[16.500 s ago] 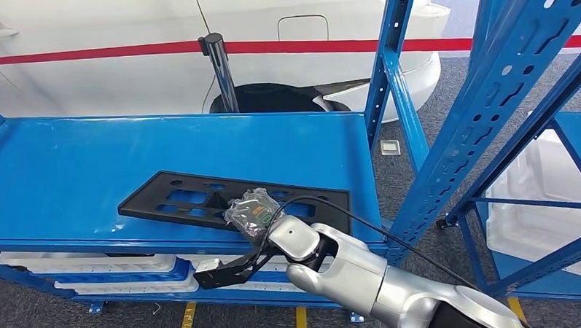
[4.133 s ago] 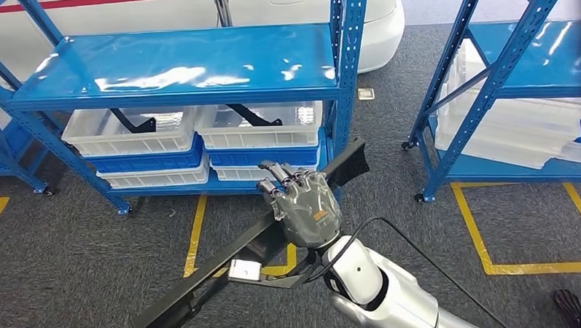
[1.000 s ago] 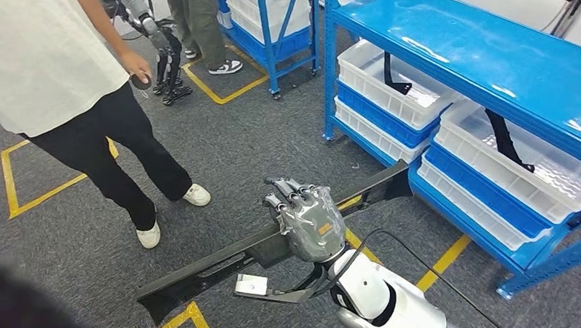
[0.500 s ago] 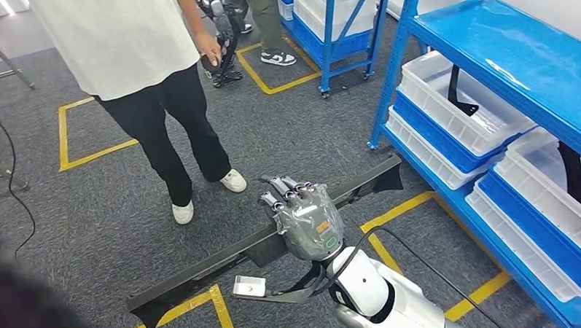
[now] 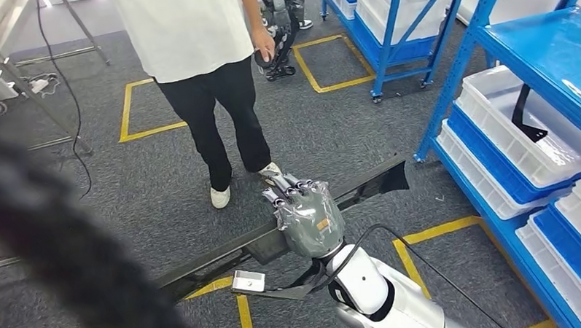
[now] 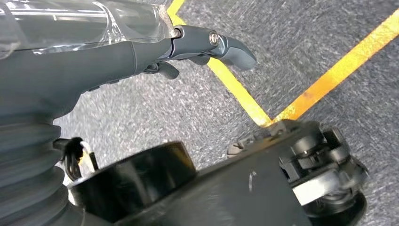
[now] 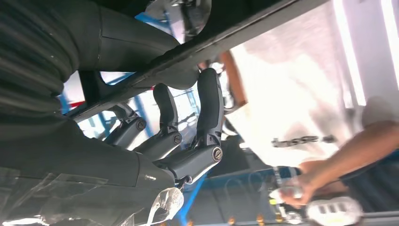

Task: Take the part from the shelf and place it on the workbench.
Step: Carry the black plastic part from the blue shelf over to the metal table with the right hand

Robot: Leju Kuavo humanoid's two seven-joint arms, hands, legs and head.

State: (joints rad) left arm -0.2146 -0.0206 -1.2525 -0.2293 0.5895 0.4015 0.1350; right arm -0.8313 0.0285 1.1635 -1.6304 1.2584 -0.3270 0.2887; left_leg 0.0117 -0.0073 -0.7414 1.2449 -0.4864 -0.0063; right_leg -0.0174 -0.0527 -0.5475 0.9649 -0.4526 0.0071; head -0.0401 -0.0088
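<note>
Right hand: the right hand (image 5: 308, 218) sits low in the middle of the head view, back upward under a clear plastic wrap, fingers loosely bent over the long black part (image 5: 361, 188).
Right fingers: in the right wrist view the dark fingers (image 7: 209, 106) curl up and hook over the part's edge (image 7: 197, 47), touching it.
Part: a long, flat black piece held off the floor, running from about 8 o'clock of the hand to about 2 o'clock, with its far end pointing toward the blue shelf (image 5: 459, 63).
Part's near end: hidden behind a blurred dark shape (image 5: 64, 237) filling the 8 o'clock corner of the head view.
Camera: a small white camera is fixed just beside the wrist, at 7 o'clock of the hand.
Left hand: in the left wrist view the left hand (image 6: 94, 56) hangs over grey carpet with yellow tape lines (image 6: 329, 80); one finger (image 6: 221, 42) reaches out and grips nothing, but whether the hand is spread or curled I cannot tell.
Person: a person (image 5: 204, 65) in a white shirt and black trousers stands at 11 o'clock of the right hand, near the part, holding a small dark object.
Shelf contents: white bins (image 5: 524, 137) on blue trays at 3 o'clock, one with a black strap in it.
</note>
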